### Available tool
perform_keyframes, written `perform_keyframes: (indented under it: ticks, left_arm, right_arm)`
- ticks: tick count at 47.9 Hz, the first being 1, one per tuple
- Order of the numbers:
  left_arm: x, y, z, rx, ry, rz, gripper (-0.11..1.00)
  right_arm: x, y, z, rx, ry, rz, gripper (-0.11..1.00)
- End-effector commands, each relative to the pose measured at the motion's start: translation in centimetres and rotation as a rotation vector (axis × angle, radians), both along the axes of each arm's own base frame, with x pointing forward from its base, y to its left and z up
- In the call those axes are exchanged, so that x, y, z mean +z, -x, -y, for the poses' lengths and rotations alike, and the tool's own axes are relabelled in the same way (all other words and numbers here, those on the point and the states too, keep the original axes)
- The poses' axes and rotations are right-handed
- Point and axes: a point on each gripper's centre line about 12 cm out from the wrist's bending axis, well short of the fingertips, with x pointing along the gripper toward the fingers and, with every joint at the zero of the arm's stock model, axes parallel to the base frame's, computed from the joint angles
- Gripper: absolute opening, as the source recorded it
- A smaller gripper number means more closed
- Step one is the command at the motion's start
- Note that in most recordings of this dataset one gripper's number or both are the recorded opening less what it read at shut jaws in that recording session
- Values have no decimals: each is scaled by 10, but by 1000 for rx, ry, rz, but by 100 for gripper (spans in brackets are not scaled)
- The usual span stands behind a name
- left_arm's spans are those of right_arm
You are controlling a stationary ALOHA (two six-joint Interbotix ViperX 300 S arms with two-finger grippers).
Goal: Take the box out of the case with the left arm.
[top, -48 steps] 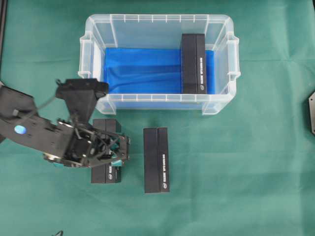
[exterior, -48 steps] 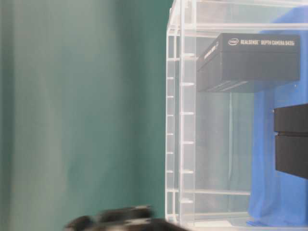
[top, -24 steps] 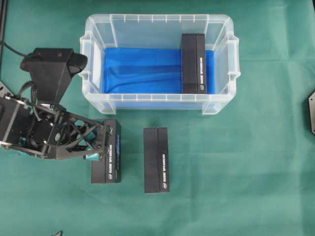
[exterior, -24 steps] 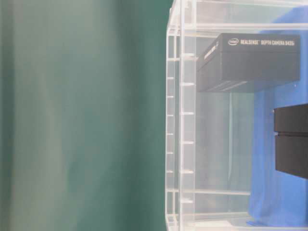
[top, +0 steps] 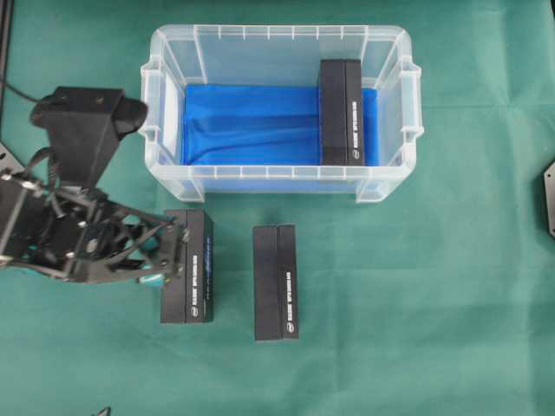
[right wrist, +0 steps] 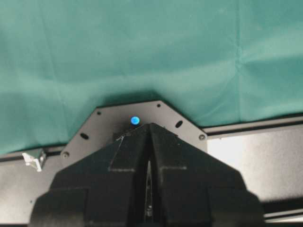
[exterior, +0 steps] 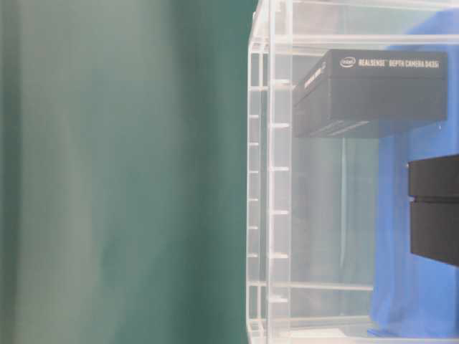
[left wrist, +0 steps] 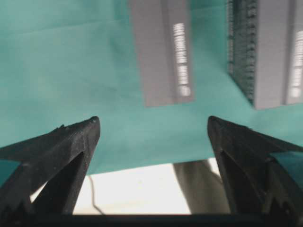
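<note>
Glossy translucent plastic case (top: 282,39), smooth blue liner (top: 251,121), matt black boxes (top: 276,282), creased green cloth (top: 434,286).

The left arm (top: 74,217) is the only thing that differs from the earlier pictures. A second ago its gripper sat over the top of the black box (top: 187,278) lying on the green cloth (top: 434,303) in front of the case (top: 279,178), hiding much of that box's upper end. Now the left gripper (top: 160,256) sits farther toward the cloth's left edge, jaws spread wide, with only its tips at the box's left side, so the box's top shows almost whole. In the table-level view, the dark blurred shape at the bottom edge is gone.
</note>
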Motion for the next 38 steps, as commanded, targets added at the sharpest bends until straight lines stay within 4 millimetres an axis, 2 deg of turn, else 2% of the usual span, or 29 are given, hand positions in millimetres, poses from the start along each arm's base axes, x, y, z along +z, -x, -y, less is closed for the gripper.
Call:
perform_keyframes:
  ticks: [1, 21, 28, 38]
  left_arm:
    - [11, 17, 2, -21, 11, 34, 98]
    - [0, 89, -12, -68, 18, 45, 98]
    - [0, 99, -16, -67, 21, 50, 98]
    - [0, 96, -19, -53, 16, 47, 98]
  right_arm:
    - [7, -1, 0, -3, -2, 22, 0]
    - [6, -2, 0, -3, 1, 19, 0]
    - [6, -2, 0, -3, 1, 19, 0]
    - [6, -2, 1, -4, 3, 19, 0]
